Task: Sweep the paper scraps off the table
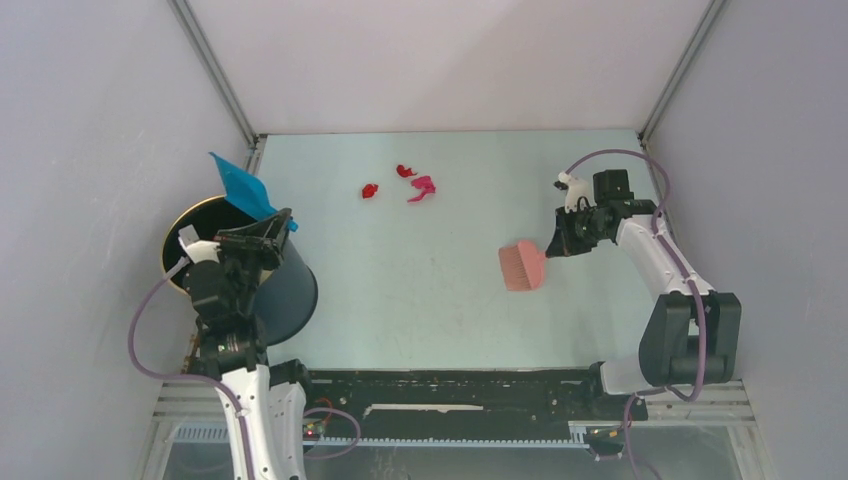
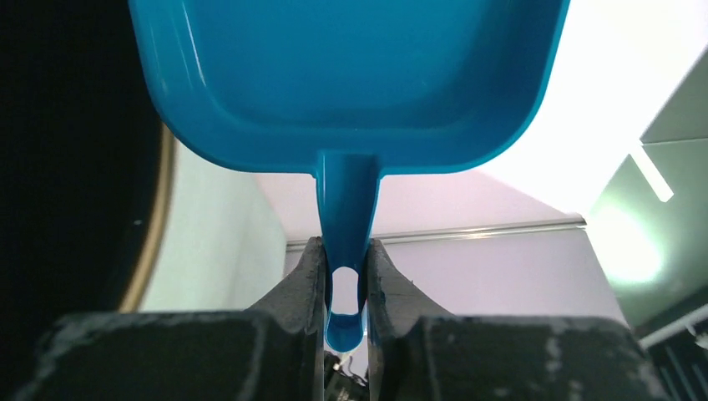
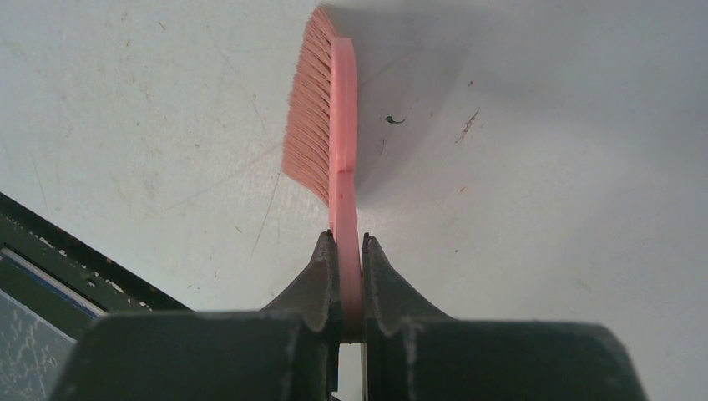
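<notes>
The left gripper is clamped tight on the thin handle of a blue dustpan. The dustpan is smooth, glossy plastic with rounded corners, and its scoop runs straight out from the jaws. In the top view it tilts toward the upper left, above a round black bin with a gold rim.

The right gripper pinches the flat handle of a pink brush. The brush's long axis is in line with the fingers and its stiff bristles fan to the left in the wrist view. From above, its head aims at the frame's middle.

3 paper scraps, crumpled, 2 red and 1 magenta, lie on the pale matte table. They sit upper centre in the top view, strung roughly left to right, well apart from both tools.
</notes>
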You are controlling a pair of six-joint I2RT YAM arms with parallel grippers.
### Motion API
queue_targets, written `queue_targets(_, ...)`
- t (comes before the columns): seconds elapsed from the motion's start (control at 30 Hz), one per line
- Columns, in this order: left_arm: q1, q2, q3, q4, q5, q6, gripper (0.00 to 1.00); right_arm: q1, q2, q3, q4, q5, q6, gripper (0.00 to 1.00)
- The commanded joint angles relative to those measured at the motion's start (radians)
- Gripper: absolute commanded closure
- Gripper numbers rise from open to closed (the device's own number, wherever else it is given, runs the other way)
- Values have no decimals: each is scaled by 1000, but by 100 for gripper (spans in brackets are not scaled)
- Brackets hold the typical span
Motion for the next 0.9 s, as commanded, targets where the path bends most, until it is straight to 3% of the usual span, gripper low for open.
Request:
queue_targets(0.0, 7, -20, -2, 127, 36, -100, 100, 33, 47, -14, -54, 42, -37, 100)
queue_targets(0.07, 9, -26, -46, 296, 52, -197, 100, 32, 46, -14, -56, 43, -37, 100)
queue_targets(0.2, 7, 0, -164, 827, 24, -515, 100, 27, 59, -14, -53, 46, -33, 100)
queue_targets(0.27, 7, 18, -185, 952, -24, -601, 100, 25, 72, -15, -55, 49, -34, 100)
queue_targets(0.47, 4, 10, -266, 1129, -113, -707, 100, 26, 78, -15, -57, 50, -31, 100)
queue_targets(0.57, 0, 14, -265, 1154, -118, -694, 100, 21, 67, -14, -59, 45, -34, 100)
queue_targets(0.73, -16, 21, -172, 988, -19, -555, 100, 27, 68, -14, -60, 44, -38, 100)
queue_targets(0.87, -39, 35, -17, 676, 74, -287, 100, 18, 69, -14, -66, 28, -41, 100)
